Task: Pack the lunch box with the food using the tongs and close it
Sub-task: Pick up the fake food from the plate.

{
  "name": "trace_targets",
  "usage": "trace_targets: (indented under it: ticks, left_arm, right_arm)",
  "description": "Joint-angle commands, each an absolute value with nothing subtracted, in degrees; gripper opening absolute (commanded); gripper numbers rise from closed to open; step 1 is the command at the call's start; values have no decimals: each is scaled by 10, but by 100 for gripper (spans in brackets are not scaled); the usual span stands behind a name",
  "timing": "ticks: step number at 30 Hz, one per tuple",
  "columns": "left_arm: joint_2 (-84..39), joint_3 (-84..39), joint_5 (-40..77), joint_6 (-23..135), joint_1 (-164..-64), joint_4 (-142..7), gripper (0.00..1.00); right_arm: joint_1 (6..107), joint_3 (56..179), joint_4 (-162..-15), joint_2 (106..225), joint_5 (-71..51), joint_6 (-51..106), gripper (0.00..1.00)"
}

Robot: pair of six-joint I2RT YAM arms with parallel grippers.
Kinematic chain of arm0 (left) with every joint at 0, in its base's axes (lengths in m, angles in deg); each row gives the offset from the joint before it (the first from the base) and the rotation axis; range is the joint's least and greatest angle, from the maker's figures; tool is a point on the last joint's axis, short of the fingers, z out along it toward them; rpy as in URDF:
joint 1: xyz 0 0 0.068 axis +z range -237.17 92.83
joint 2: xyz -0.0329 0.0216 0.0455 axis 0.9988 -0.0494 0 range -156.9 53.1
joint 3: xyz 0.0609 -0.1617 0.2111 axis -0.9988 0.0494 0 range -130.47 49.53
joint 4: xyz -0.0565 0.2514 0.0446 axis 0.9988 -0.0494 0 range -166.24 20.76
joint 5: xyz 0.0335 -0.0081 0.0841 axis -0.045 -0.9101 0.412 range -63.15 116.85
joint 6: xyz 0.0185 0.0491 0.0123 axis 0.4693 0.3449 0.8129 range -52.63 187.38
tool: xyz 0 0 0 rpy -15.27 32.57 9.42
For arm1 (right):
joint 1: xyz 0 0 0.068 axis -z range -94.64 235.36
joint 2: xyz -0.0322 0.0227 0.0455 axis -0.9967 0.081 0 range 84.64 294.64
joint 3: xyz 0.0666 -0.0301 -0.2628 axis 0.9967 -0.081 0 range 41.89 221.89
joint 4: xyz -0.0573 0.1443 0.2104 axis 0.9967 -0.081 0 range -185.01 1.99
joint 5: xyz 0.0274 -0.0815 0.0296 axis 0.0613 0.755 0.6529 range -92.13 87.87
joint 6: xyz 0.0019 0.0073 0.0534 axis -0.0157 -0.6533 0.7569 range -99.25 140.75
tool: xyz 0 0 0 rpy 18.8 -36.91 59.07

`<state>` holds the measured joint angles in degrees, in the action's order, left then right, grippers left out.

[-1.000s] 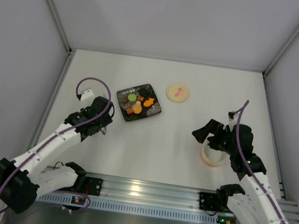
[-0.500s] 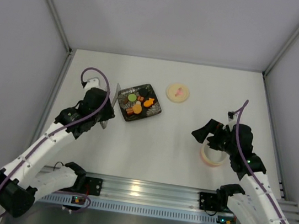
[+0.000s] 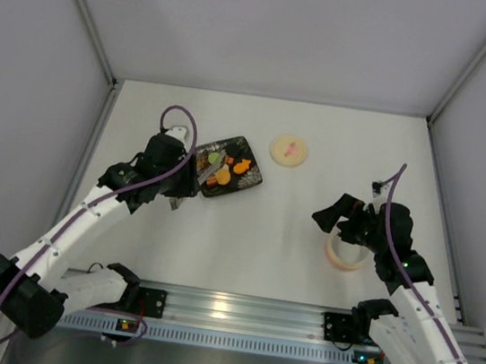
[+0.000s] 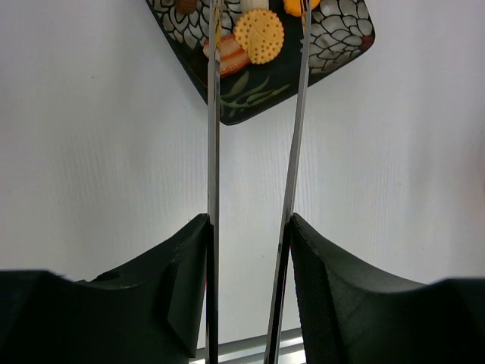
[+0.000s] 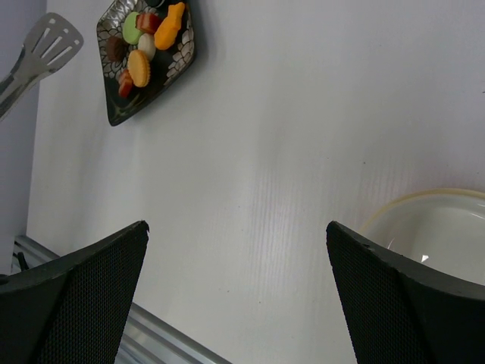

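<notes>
My left gripper (image 3: pixel 184 183) (image 4: pixel 250 224) is part open, holding the tongs (image 4: pixel 213 152), one thin silvery arm pressed against each finger. The tongs (image 3: pixel 208 170) reach out over the near left part of the dark patterned plate (image 3: pixel 250 183) (image 4: pixel 250 106). The food (image 3: pixel 227 169) lies on that plate, and a round dotted cracker (image 4: pixel 259 35) shows between the tong arms. The lunch box (image 3: pixel 346 253) (image 5: pixel 432 220) stands open at the right. My right gripper (image 3: pixel 333 217) (image 5: pixel 236 227) hangs open just left of it, holding nothing. The cream lid (image 3: pixel 289 149) lies right of the plate.
Grey walls close in the white table on the left, back and right. An aluminium rail (image 3: pixel 234 312) with both arm bases runs along the near edge. The plate with the food (image 5: pixel 144 45) and the slotted tong tip (image 5: pixel 45 45) show far off in the right wrist view.
My left arm has swung right and forward with the tongs, bringing their tips from left of the plate to over it. The right arm has not moved.
</notes>
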<state>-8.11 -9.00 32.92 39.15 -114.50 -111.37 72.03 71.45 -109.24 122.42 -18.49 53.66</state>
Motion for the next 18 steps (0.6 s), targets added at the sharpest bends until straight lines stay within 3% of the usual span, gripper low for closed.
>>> trace_targets:
  ticks: [1,18]
  left_arm:
    - [-87,-101,298,424,-1147,-1117,50]
    - [-97,-66,312,430,-1150,-1137,49]
  right_arm:
    - [729,721,-1076,1216,-185,542,100]
    - [728,713,-1073,1214,-186,544,100]
